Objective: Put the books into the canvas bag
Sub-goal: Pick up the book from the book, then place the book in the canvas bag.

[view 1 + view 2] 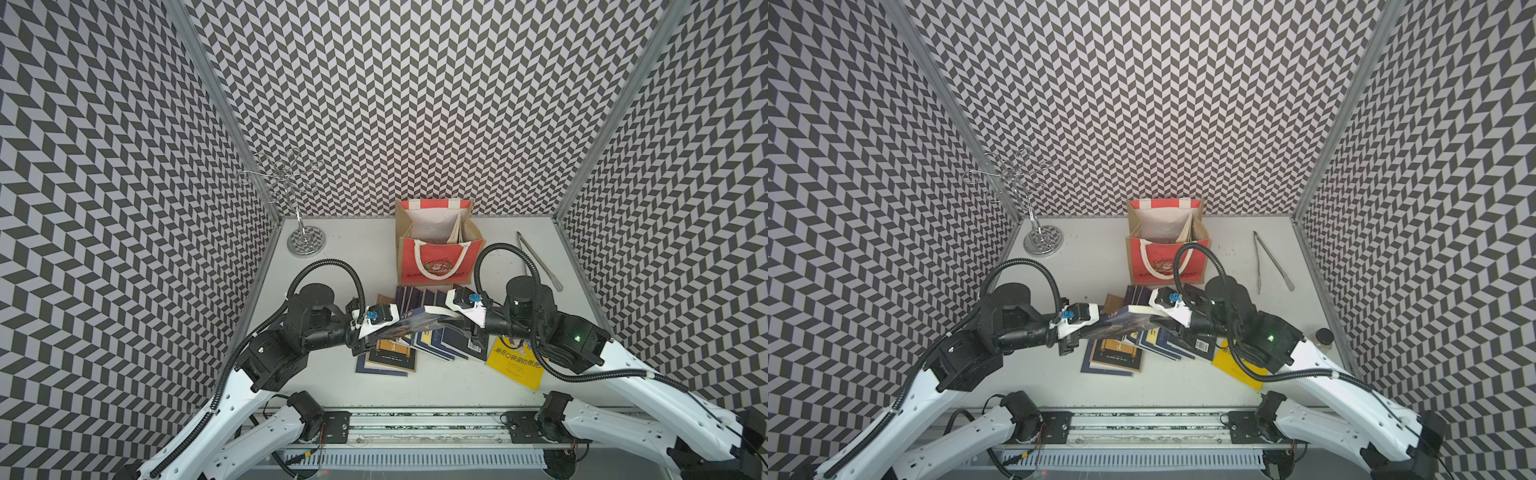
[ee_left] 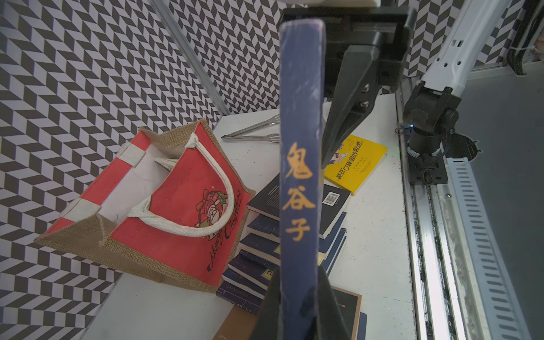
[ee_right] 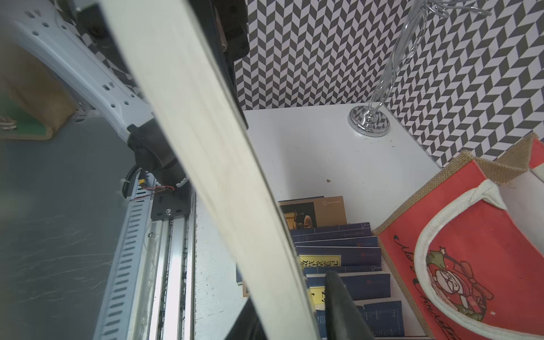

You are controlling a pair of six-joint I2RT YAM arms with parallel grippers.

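A navy book (image 1: 419,322) with gold spine lettering (image 2: 300,147) hangs over the pile of books (image 1: 436,349), upright between both arms. My left gripper (image 1: 384,332) is shut on its spine end (image 2: 297,294). My right gripper (image 1: 451,318) straddles its cream page edge (image 3: 206,147); in the right wrist view a narrow gap shows between one finger (image 3: 338,294) and the book. The canvas bag (image 1: 436,266) stands open behind the pile, with one book (image 1: 455,230) upright inside. A yellow book (image 1: 515,361) lies under the right arm.
Metal tongs (image 1: 536,259) lie right of the bag. A chrome wire stand (image 1: 305,239) sits in the back left corner. A small jar (image 1: 1323,336) is by the right wall. A tan-and-black book (image 1: 390,357) lies at the pile's near left.
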